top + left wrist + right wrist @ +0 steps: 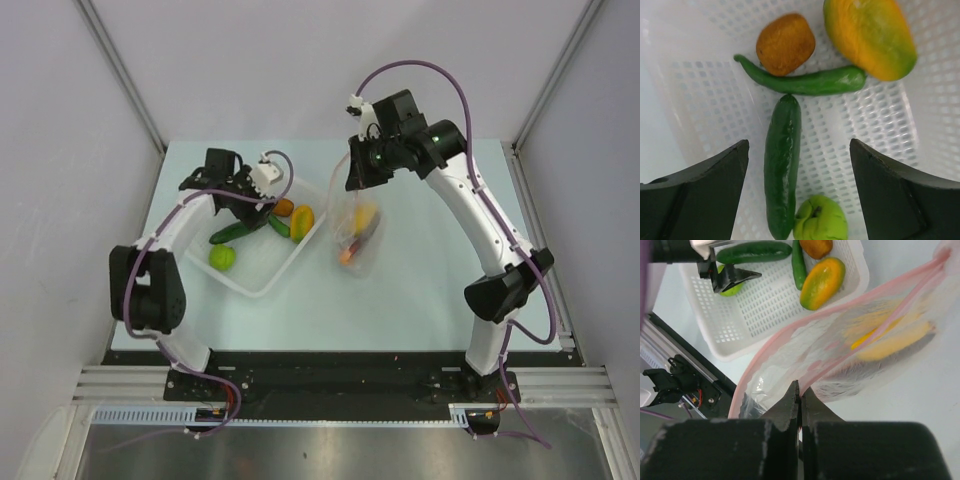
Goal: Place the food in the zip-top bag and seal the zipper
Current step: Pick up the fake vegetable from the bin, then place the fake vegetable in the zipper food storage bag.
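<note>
Since the left jaws hang wide open over the white tray point(262, 290), this entry turns on what lies between them. In the left wrist view the cucumber point(782, 165) sits in the gap, touching neither finger and nearer one finger point(715, 185) than the other. Its long axis runs straight away from the wrist, square to the line on which the jaws close, so they would meet across its narrow width. Judgement: the alignment suits a pinch, but the cucumber is off-centre and a small sideways shift would help.

There are 4 other pieces in the tray. The lime-green ball point(821, 220) is against the cucumber's near end. A green pepper point(805, 82) lies crosswise at the far end, touching or just apart; I cannot tell which. A brown-orange piece point(786, 44) and a yellow-orange mango point(867, 37) lie beyond.

The right jaws are closed on the mouth edge of the zip-top bag point(840, 355), at the pink zipper point(790, 330). The zipper is unsealed and the mouth gapes toward the tray. The bag is over the table point(420, 300) just right of the tray, with yellow, orange and dark pieces inside.

The left arm is the nearer to the remaining food. By my count 5 pieces are left to load.
</note>
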Action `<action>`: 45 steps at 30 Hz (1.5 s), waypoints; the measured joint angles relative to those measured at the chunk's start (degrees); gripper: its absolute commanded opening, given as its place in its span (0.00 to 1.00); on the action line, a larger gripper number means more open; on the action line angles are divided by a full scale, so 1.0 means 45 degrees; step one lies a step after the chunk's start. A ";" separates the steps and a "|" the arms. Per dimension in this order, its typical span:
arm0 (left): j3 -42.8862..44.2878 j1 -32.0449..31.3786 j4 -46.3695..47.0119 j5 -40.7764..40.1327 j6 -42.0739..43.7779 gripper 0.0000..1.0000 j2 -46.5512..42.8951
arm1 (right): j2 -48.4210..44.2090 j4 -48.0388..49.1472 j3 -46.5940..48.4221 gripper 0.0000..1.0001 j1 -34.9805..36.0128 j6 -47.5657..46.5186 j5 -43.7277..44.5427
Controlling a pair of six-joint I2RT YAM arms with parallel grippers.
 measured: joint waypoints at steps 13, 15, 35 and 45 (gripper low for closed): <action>0.0699 -0.0131 -0.0612 -0.2293 0.2317 0.68 0.3691 | -0.0102 -0.0165 -0.1297 0.00 -0.0068 -0.0583 0.0748; 0.0699 -0.0146 -0.0699 -0.2424 0.2448 0.58 0.3847 | -0.0102 -0.0243 -0.1481 0.00 -0.0073 -0.0695 0.1137; -0.0986 -0.0627 1.0394 0.4726 -0.9588 0.02 -0.3808 | -0.0175 -0.0369 -0.1282 0.00 -0.1428 -0.0049 0.0427; -0.0903 -0.5377 1.8884 0.3196 -1.4100 0.07 -0.1909 | -0.0175 -0.0267 -0.1253 0.00 -0.1608 0.0321 -0.0816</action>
